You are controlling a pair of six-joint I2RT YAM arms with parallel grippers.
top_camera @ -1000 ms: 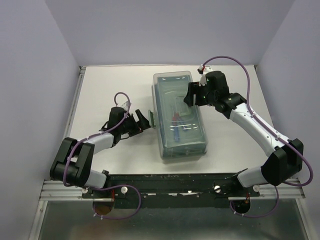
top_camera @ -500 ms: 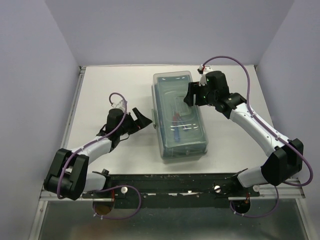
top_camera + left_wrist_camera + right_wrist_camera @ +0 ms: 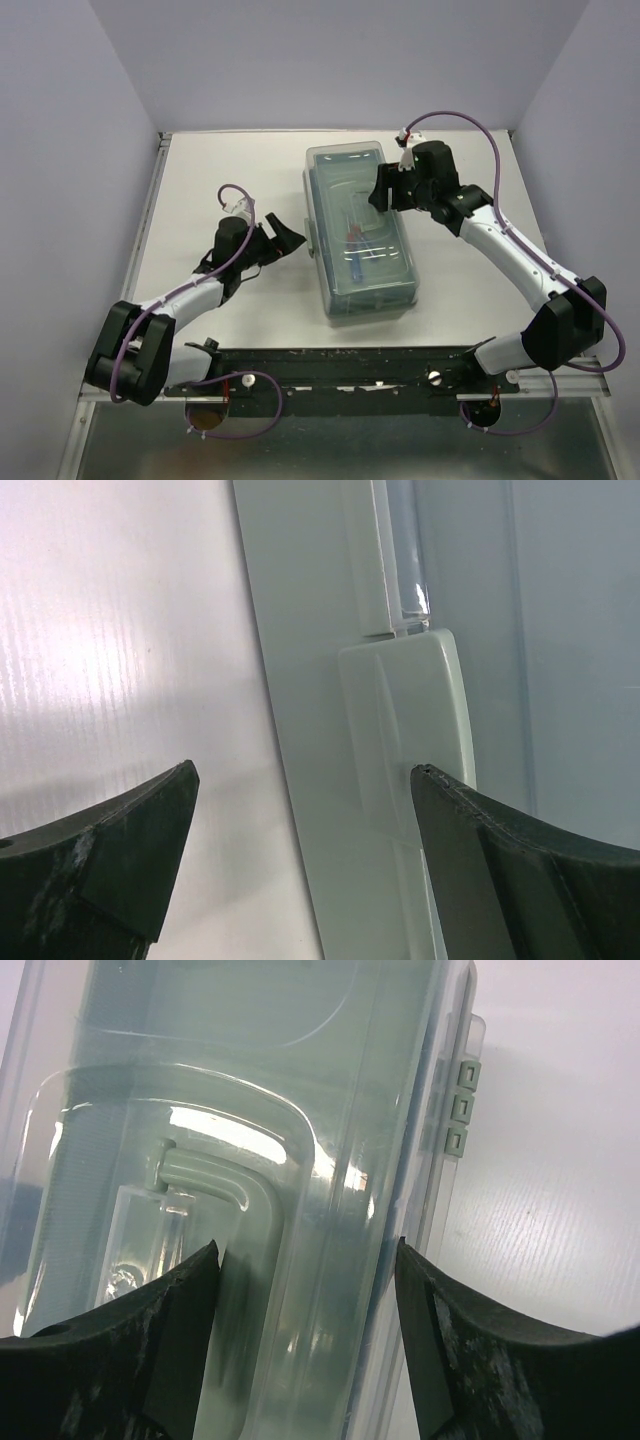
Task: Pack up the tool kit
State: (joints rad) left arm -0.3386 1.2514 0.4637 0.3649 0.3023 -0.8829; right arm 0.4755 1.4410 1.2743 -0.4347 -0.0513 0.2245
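The tool kit [image 3: 360, 250] is a sage-green box with a translucent lid, lying lengthwise mid-table with the lid down. Red and blue tools [image 3: 355, 245] show faintly through the lid. My left gripper [image 3: 293, 238] is open at the box's left side. In the left wrist view the left gripper [image 3: 305, 780] has its jaws wide apart, the right finger's tip against the green side latch [image 3: 405, 730], the left finger touching nothing. My right gripper [image 3: 308, 1250] straddles the lid's right-hand ridge, one finger in the handle [image 3: 220, 1175] recess and the other on the lid's outer rim, both touching.
The white table [image 3: 220, 170] ends at walls on the left, far and right sides. Small green hinges [image 3: 460, 1110] sit on the box's right edge. A black rail [image 3: 350, 365] carrying both arm bases runs along the near edge.
The left arm's elbow has swung back to the left, and its gripper has shifted slightly farther up beside the box's left side. The right arm and the box have not moved.
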